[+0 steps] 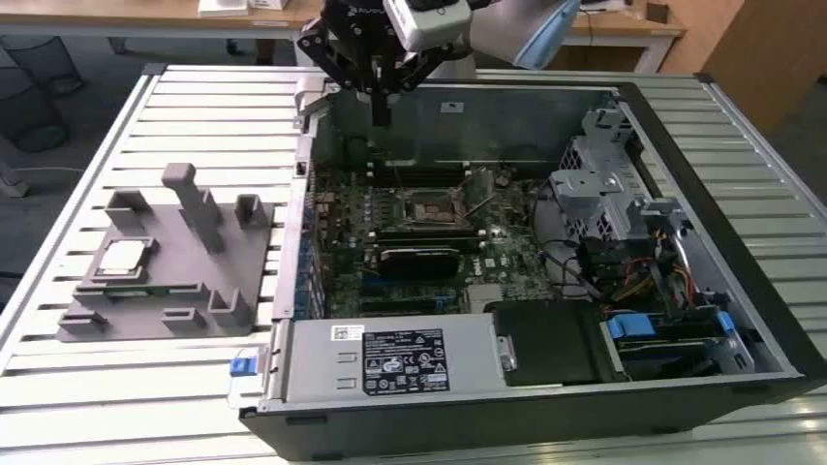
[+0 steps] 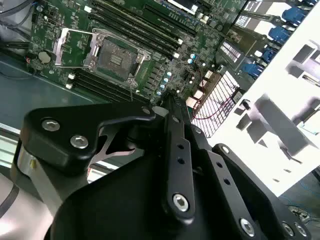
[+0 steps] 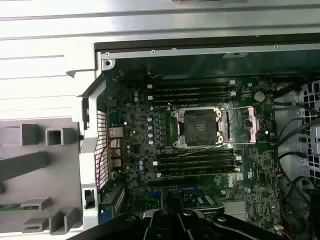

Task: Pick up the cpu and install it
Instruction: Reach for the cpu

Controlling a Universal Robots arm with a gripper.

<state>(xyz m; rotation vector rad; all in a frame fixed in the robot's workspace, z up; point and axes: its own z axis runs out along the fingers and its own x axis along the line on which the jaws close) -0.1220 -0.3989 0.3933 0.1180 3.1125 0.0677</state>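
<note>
Exterior view gives you the layout: an open computer case point(image 1: 517, 426) lies on its side on a slatted table point(image 1: 130, 397), and the gripper point(image 1: 379, 116) hangs over the case's far edge, near the corner on the exterior view's left, pointing straight down. Its fingers are pressed together into one thin line with nothing between them, and they touch nothing. The cpu point(image 1: 120, 257) is outside the case, off the case's side on the exterior view's left. You can see it lying flat, pale top up, on a gray holder point(image 1: 194, 291) that stands just beside the case wall, well apart from the gripper. Inside the case, the green board point(image 1: 510, 254) covers the floor, and the socket point(image 1: 431, 206) sits near the middle of the case. A gray power supply box point(image 1: 387, 360) fills the case's near edge. In the first wrist view you look down into the case past the gripper point(image 3: 173, 212). There the socket point(image 3: 200, 126) shows its bare contact field, its metal cover point(image 3: 255, 122) is swung open beside it, and rows of dark memory slots point(image 3: 192, 92) run along two of its sides. In the second wrist view the gripper point(image 2: 167, 102) is pinched to a point above the board, and the socket point(image 2: 116, 57) lies beyond it, deeper in the case.
</note>
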